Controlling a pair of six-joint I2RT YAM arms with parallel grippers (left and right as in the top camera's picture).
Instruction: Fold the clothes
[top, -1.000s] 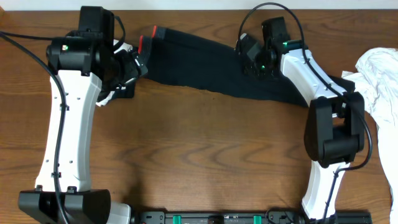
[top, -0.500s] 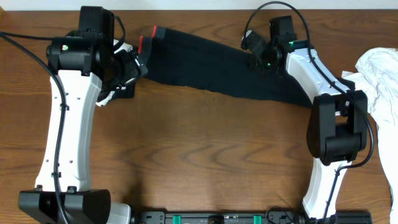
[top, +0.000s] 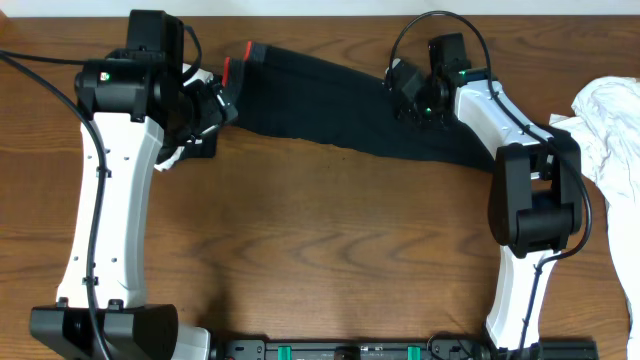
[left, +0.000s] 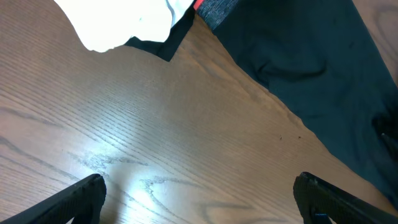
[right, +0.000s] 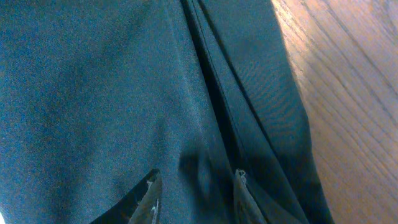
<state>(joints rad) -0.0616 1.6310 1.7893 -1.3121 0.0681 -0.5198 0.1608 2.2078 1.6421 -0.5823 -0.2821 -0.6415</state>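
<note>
Jaws of right gripper slightly apart, pressing black garment.

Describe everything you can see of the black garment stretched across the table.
The black garment is a long, knit-looking cloth lying flat and slanted across the far side of the table, with a red and grey band at its left end. Raised seams run along it in the right wrist view. The right gripper sits on it, fingers slightly apart, puckering the fabric between them.
</note>
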